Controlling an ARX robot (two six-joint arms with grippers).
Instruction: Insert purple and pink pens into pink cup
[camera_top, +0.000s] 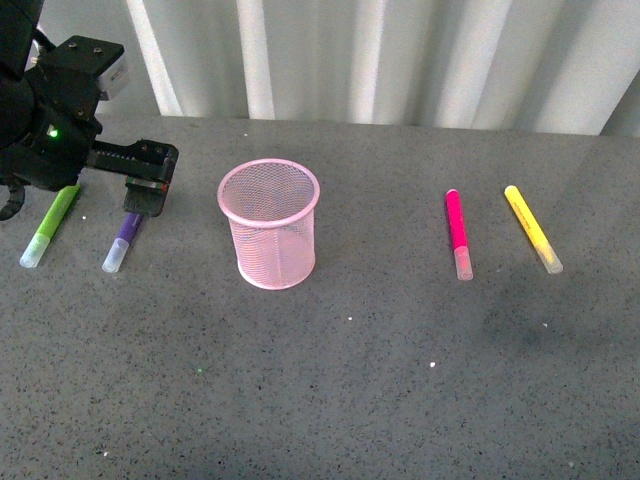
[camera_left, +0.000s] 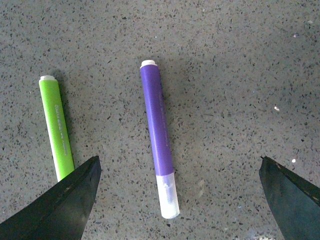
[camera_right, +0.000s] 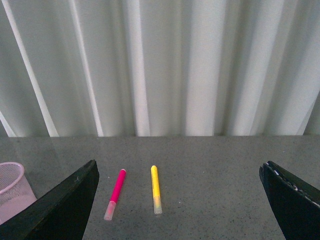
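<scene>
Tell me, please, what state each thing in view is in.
pink cup, upright, empty.
purple pen, lying flat, capped, ungripped.
pink pen, lying flat, capped, untouched.
green marker, lying flat, capped.
yellow marker, lying flat, capped.
left pincer, open above the purple pen.
right pincer, open, holding nothing.

Your black left arm (camera_top: 55, 120) reaches in low at the far left, its black left gripper (camera_top: 142, 198) pointing down with jaws spread wide. Your black right gripper (camera_right: 178, 167) is held level, its jaws equally wide apart.
</scene>
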